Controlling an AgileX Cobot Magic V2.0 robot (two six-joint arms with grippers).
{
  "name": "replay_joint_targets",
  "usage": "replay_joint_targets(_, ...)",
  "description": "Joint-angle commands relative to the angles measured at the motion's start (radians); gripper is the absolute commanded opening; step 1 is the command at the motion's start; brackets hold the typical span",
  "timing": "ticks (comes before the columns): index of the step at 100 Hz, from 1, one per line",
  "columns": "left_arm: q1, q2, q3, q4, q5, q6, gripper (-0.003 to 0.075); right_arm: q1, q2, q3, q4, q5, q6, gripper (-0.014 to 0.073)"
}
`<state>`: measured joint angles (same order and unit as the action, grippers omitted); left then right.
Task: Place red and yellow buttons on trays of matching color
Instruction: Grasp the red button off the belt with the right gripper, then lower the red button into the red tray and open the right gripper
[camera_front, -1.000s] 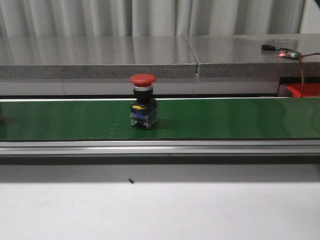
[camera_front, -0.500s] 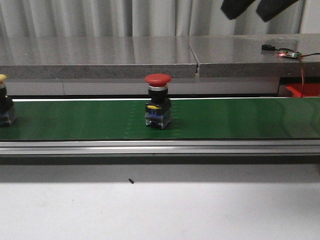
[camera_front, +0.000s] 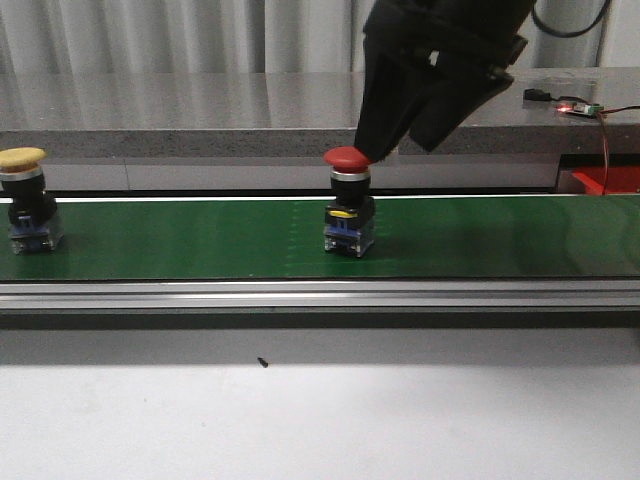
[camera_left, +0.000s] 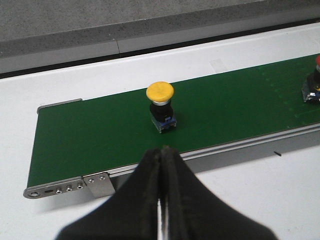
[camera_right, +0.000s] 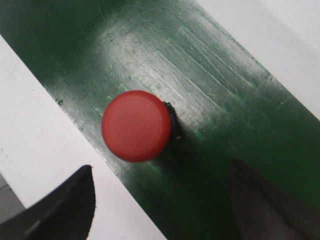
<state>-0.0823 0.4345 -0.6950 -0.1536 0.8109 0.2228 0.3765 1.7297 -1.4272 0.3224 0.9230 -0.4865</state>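
Fingers spread wide on the right gripper (camera_front: 400, 140), poised right above the red button (camera_front: 348, 158) mid-belt on the green conveyor (camera_front: 500, 240)! It should centre over the cap, then close. The left gripper (camera_left: 161, 165) stays clenched, empty; the yellow button (camera_left: 160, 92) stands near the belt's left end.

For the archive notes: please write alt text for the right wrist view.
A red button seen from straight above stands on a green belt that crosses the picture diagonally, with white surface on both sides. The open end effector hangs above it, one dark finger showing at each lower corner.
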Motion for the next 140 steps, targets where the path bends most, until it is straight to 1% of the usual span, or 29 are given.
replay_joint_targets(1, -0.01, 0.008, -0.023, -0.016, -0.064, 0.002, -0.0019, 0.0, -0.015, -0.039, 0.025, -0.03, -0.023, 0.0552)
replay_joint_targets(13, -0.01, 0.008, -0.023, -0.016, -0.064, 0.002, -0.0019, 0.0, 0.017, -0.047, 0.026, -0.046, -0.031, 0.0546)
replay_joint_targets(20, -0.01, 0.008, -0.023, -0.016, -0.064, 0.002, -0.0019, 0.0, 0.023, -0.049, 0.035, -0.048, -0.044, 0.0514)
replay_joint_targets(27, -0.01, 0.008, -0.023, -0.016, -0.064, 0.002, -0.0019, 0.0, 0.023, -0.049, 0.042, -0.053, -0.051, 0.0454)
replay_joint_targets(39, -0.01, 0.008, -0.023, -0.016, -0.064, 0.002, -0.0019, 0.0, 0.023, -0.049, 0.041, -0.07, -0.051, 0.0308)
replay_joint_targets(49, -0.01, 0.008, -0.023, -0.016, -0.064, 0.002, -0.0019, 0.0, 0.021, -0.049, 0.044, -0.083, -0.051, 0.0227)
replay_joint_targets(59, -0.01, 0.008, -0.023, -0.016, -0.064, 0.002, -0.0019, -0.005, 0.005, -0.049, 0.049, -0.098, -0.051, 0.0204)
replay_joint_targets(71, -0.01, 0.008, -0.023, -0.016, -0.064, 0.002, -0.0019, -0.045, -0.04, -0.049, 0.049, -0.105, -0.051, 0.0204)
replay_joint_targets(85, -0.01, 0.008, -0.023, -0.016, -0.064, 0.002, -0.0019, -0.147, -0.104, -0.049, 0.049, -0.104, -0.047, 0.0204)
replay_joint_targets(96, -0.01, 0.008, -0.023, -0.016, -0.064, 0.002, -0.0019, -0.259, -0.139, -0.049, 0.049, -0.104, -0.046, 0.0204)
replay_joint_targets(118, -0.01, 0.008, -0.023, -0.016, -0.064, 0.002, -0.0019, -0.488, -0.147, -0.047, 0.049, -0.091, -0.041, 0.0204)
replay_joint_targets(127, -0.01, 0.008, -0.023, -0.016, -0.064, 0.002, -0.0019, -0.573, -0.147, -0.047, 0.049, -0.113, -0.013, 0.0204)
replay_joint_targets(140, -0.01, 0.008, -0.023, -0.016, -0.064, 0.002, -0.0019, -0.696, -0.147, -0.047, 0.049, -0.172, 0.064, 0.0204)
